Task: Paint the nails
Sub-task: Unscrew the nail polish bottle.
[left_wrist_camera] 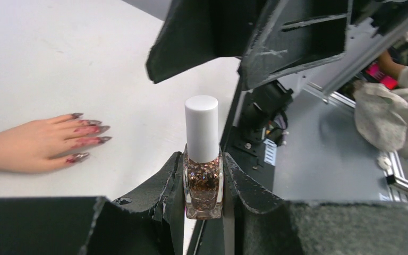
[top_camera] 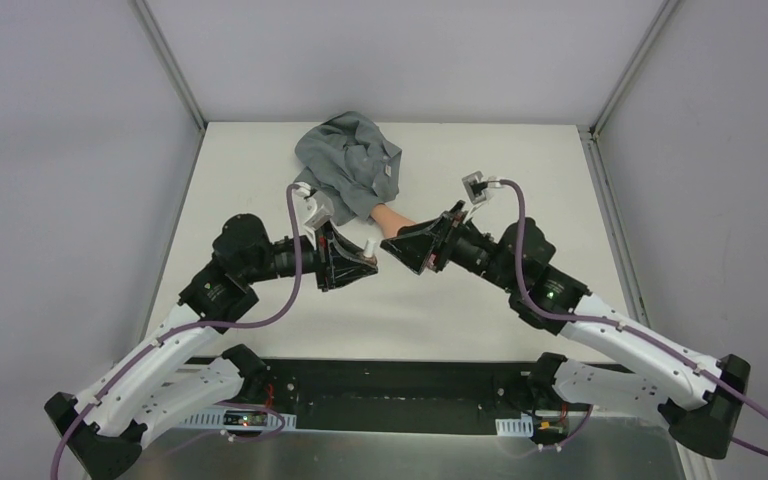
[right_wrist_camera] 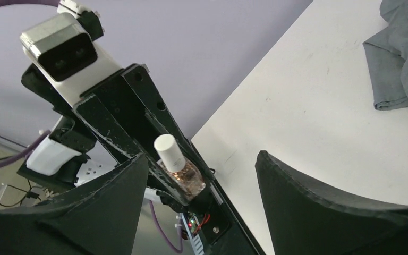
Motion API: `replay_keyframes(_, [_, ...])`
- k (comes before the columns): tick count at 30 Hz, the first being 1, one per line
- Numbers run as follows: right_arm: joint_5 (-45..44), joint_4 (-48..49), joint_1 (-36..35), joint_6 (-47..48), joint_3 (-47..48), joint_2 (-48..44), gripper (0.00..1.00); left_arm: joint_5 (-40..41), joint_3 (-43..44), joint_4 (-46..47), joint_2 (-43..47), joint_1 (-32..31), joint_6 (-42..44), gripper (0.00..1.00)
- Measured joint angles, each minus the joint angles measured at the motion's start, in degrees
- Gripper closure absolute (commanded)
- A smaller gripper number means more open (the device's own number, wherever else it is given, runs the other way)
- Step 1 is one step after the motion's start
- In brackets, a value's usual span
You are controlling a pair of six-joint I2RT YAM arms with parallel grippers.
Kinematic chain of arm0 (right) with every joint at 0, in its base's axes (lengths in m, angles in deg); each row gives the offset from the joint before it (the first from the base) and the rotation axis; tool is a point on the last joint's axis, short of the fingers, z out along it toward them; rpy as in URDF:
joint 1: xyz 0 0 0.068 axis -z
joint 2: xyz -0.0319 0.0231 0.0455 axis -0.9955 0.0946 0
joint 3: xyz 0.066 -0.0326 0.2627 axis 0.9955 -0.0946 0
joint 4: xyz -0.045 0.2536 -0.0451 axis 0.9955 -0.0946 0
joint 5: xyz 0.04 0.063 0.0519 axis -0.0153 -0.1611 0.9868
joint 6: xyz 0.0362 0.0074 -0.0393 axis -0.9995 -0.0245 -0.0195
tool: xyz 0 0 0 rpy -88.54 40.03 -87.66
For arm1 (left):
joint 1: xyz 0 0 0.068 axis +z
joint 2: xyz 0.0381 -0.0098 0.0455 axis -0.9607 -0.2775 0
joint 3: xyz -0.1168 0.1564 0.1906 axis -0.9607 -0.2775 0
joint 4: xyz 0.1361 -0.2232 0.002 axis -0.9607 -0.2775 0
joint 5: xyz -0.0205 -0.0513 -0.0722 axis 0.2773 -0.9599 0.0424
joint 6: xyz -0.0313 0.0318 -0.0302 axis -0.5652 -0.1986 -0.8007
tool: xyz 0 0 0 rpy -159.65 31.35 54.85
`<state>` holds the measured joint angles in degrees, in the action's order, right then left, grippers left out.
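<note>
The left hand (left_wrist_camera: pixel 203 178) is squeezed tight around a little sparkly bottle (left_wrist_camera: pixel 202 183) with a white cap (left_wrist_camera: pixel 201 127). The right hand (top_camera: pixel 398 250) is wide open, holding nothing, near the cap. The counter (top_camera: pixel 250 180) is white, with pale grey walls (top_camera: pixel 60 150) around. A grey sleeve (top_camera: pixel 348 165) lies at the back. The fake hand (left_wrist_camera: pixel 29 146) lies flat near the bottle. The nails (left_wrist_camera: pixel 91 129), long and dark red, point away from the sleeve, toward the bottle. From above, the right hand hides them.

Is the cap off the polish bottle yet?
No, the white cap sits on top of the polish bottle clamped between the left gripper's fingers.
</note>
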<state>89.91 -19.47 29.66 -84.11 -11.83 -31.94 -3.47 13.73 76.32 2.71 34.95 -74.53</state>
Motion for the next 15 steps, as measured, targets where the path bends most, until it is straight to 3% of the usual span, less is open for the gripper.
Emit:
replay_keyframes(7, [-2.10,0.44,-1.57,-1.90,1.53,5.09,0.29,6.99,0.00,-4.35,-0.09,0.00,1.95,1.00])
replay_keyframes(15, [-2.75,1.31,-5.16,-1.88,4.72,9.88,0.40,10.08,0.02,-7.34,-1.29,-0.02,2.67,1.00])
